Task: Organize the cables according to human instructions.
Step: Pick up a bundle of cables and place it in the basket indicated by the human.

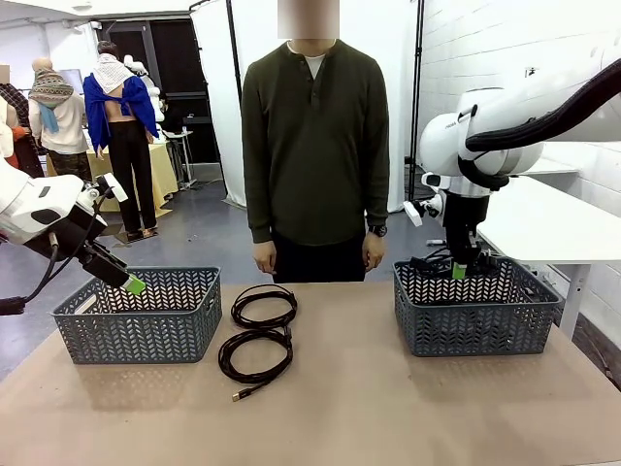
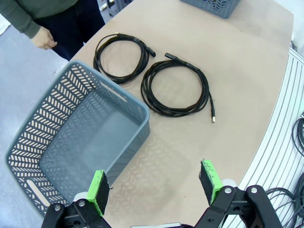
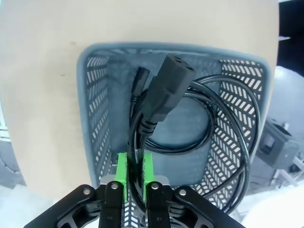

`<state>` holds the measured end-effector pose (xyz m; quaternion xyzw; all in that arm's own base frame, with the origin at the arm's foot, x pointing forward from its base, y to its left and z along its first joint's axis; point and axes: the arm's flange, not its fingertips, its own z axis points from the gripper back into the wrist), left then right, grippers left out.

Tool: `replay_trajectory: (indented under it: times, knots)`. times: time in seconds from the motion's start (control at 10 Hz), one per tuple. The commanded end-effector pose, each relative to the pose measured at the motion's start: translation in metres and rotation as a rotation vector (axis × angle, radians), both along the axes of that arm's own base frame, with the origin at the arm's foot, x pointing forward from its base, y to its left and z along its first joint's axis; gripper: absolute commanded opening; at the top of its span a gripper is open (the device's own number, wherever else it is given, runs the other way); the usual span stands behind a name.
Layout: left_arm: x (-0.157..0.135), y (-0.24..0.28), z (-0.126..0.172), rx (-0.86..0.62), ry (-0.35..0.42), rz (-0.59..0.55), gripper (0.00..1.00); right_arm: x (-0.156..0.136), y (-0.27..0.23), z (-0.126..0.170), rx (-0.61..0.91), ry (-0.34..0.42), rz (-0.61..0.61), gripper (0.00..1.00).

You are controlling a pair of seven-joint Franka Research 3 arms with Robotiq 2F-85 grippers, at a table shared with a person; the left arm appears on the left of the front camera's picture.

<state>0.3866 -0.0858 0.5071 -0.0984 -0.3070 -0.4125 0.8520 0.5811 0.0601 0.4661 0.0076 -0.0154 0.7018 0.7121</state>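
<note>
A person point(image 1: 315, 146) stands at 12 o'clock across a brown worktop point(image 1: 369, 408), arms down. A grey left basket point(image 1: 136, 325) sits at 9 o'clock and a right basket point(image 1: 475, 325) at 3 o'clock.

The right fingers point(image 1: 459, 270) hang over the right basket, pinching a black cable point(image 3: 142, 128). Its large plug point(image 3: 166, 85) sticks out sideways from them, and its loops still hang near the basket rim. The left fingers point(image 1: 134, 284) are spread and empty above the bare left basket.

Two more cables lie flat left of centre, the far coil point(image 2: 97, 59) just behind the near coil point(image 2: 205, 88).

The step looks like dropping the held cable. It would go best by lowering until the plug sits below the rim, then releasing. One loop runs close to the wall and might spill over.
</note>
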Motion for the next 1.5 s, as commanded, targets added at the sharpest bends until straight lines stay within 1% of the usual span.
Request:
replay_trajectory:
  times: [0.0,0.2,0.3,0.4,0.7,0.8,0.9,1.1,1.4]
  knots:
    - [0.002,0.002,-0.001,-0.016,0.001,0.003,1.0,-0.002,-0.011,-0.01,0.032,-0.013,0.024,0.0]
    - [0.002,0.002,-0.001,-0.016,0.001,0.003,1.0,0.001,-0.016,-0.018,0.037,-0.001,0.013,0.0]
    - [0.002,0.002,-0.001,-0.016,0.001,0.003,1.0,0.004,-0.017,-0.021,0.038,-0.01,0.002,0.0]
    - [0.002,0.002,-0.001,-0.016,0.001,0.003,1.0,0.009,-0.017,-0.022,0.032,-0.021,-0.014,0.06]
    - [0.002,0.002,-0.001,-0.016,0.001,0.003,1.0,0.015,-0.019,-0.031,0.047,-0.017,-0.033,0.64]
    - [0.002,0.002,-0.001,-0.016,0.001,0.003,1.0,0.015,-0.019,-0.03,0.051,-0.014,-0.045,0.83]
    - [0.002,0.002,-0.001,-0.016,0.001,0.003,1.0,0.016,-0.019,-0.028,0.056,-0.01,-0.059,1.0]
    - [0.002,0.002,-0.001,-0.016,0.001,0.003,1.0,0.018,-0.018,-0.02,0.067,0.027,-0.076,1.0]
    - [0.002,0.002,-0.001,-0.016,0.001,0.003,1.0,0.017,-0.018,-0.014,0.05,0.034,-0.082,1.0]
